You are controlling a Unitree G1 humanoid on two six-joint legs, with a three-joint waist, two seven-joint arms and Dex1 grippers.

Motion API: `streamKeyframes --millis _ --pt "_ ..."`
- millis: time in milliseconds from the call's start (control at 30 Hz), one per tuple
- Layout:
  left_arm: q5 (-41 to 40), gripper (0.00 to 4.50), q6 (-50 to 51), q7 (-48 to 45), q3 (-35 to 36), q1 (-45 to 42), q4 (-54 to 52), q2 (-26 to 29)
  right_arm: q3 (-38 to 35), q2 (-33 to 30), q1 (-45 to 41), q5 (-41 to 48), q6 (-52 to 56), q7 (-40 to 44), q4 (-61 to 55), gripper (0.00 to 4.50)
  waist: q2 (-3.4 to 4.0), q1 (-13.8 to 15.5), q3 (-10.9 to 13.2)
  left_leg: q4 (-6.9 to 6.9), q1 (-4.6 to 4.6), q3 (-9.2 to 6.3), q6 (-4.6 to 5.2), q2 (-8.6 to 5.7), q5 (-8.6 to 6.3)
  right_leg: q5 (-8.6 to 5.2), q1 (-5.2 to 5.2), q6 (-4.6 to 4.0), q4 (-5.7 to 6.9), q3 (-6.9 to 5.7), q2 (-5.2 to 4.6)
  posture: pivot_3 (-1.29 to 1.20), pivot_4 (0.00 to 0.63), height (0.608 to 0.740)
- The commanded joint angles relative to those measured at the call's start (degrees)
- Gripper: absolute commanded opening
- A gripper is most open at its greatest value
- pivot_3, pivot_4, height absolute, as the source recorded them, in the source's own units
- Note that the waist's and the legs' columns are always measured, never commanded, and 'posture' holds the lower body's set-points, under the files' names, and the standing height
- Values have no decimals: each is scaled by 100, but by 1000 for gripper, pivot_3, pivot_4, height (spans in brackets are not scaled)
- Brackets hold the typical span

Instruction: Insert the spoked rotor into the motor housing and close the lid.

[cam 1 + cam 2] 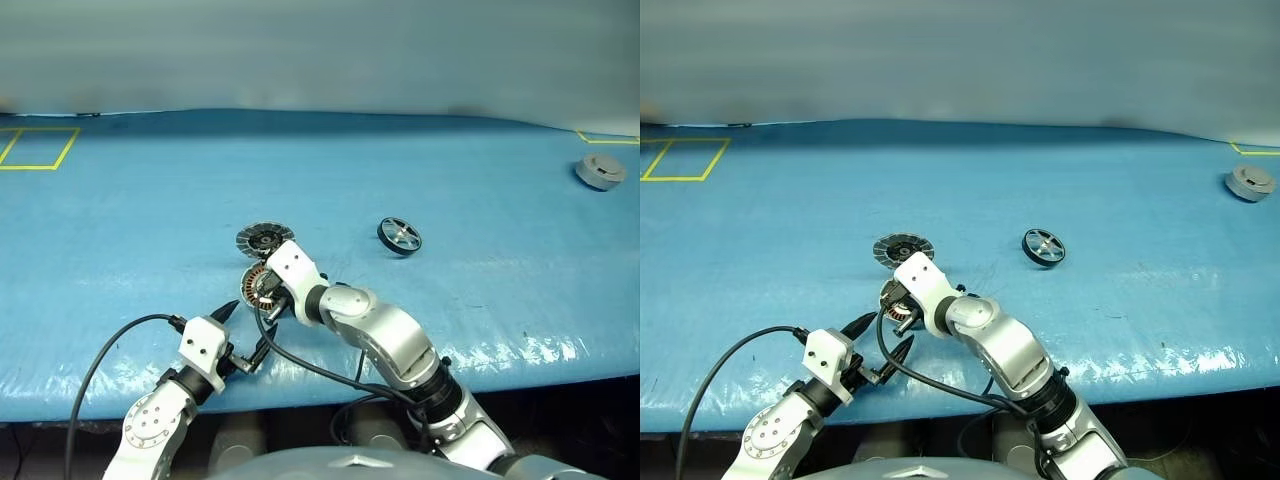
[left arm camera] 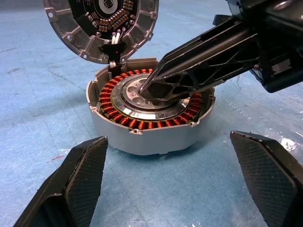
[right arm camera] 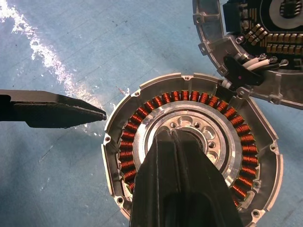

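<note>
On the blue surface [image 1: 120, 230], seen from the head, the small round grey motor housing [image 1: 258, 287] with its ring of copper windings sits near the front edge, its round lid [image 1: 265, 239] with silver-and-dark radial segments lying open just behind it. The spoked rotor [image 1: 400, 236], a black-rimmed wheel with shiny silver spokes, stands tilted well apart to the right, not yet fetched. Another grey puck [image 1: 601, 172] lies far off at the right. The right gripper [image 1: 268, 291] reaches in from the right, forearm angled down and leftward, its tip over the housing. The left gripper [image 1: 244, 336] waits just in front, pointing at the housing.

Through the left wrist camera, the left jaws stand wide apart, holding nothing, flanking the near wall of the housing without touching it. The right jaws are pressed together, their tip resting on the silver centre.

Through the right wrist camera, the closed black fingers [image 3: 182, 184] cover part of the silver hub; one left fingertip [image 3: 90, 113] sits just beside the rim.

Judging from this, the housing is being steadied or nudged (the lid's wires look short, so gently). Best to keep it flat, then fetch the rotor and lower it squarely over the hub.
</note>
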Motion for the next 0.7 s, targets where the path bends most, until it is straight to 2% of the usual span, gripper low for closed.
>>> streamKeyframes --millis 33,200,700 --pt "13 4500 -26 28 -44 12 -47 -22 -363 185 66 30 90 -207 96 41 0 1 0 0 0 0 0 0 0 0 0 0 0 0 0 0 150 740" --pt "17 4500 -34 37 -55 26 -37 -29 -545 274 41 174 213 -153 5 41 0 26 0 1 -1 0 0 2 0 0 -2 0 -2 0 -7 0 150 740" --pt "1 4500 -54 54 -75 50 -6 -32 -207 -54 205 296 403 -17 -221 41 1 18 0 -2 0 0 1 1 -1 -1 0 1 -5 -1 -4 0 150 740"
